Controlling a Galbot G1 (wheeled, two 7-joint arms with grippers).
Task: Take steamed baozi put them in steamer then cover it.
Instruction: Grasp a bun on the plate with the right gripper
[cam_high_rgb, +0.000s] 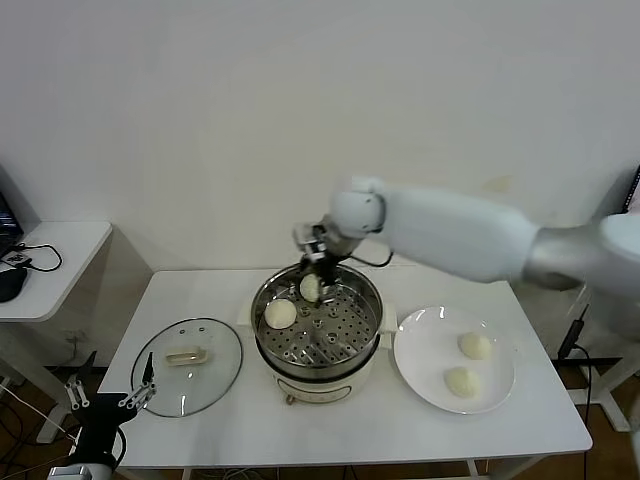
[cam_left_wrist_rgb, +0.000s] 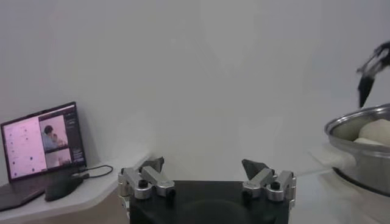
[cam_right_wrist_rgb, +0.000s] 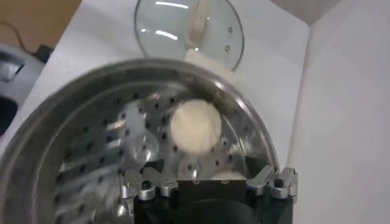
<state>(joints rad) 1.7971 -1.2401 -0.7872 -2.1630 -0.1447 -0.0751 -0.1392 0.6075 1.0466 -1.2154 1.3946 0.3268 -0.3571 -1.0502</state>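
The steamer (cam_high_rgb: 370, 300) stands mid-table, its perforated tray holding two steamed baozi: one (cam_high_rgb: 280, 313) at the left, one (cam_high_rgb: 311, 288) at the back. My right gripper (cam_high_rgb: 318, 268) hangs open just above the back one, gripping nothing. In the right wrist view the gripper (cam_right_wrist_rgb: 204, 171) is spread wide over the tray (cam_right_wrist_rgb: 91, 164), with one baozi (cam_right_wrist_rgb: 195, 126) ahead and another (cam_right_wrist_rgb: 228, 176) partly hidden below the jaws. Two more baozi (cam_high_rgb: 474, 346) (cam_high_rgb: 461, 381) lie on the white plate (cam_high_rgb: 420, 350). The cover (cam_high_rgb: 187, 365) rests flat on the table to the left.
My left gripper (cam_high_rgb: 110, 396) waits open by the table's front left corner; in its own view it (cam_left_wrist_rgb: 204, 167) faces the wall, with the steamer rim (cam_left_wrist_rgb: 359, 125) at one side. A side table with a laptop (cam_left_wrist_rgb: 42, 143) stands further left.
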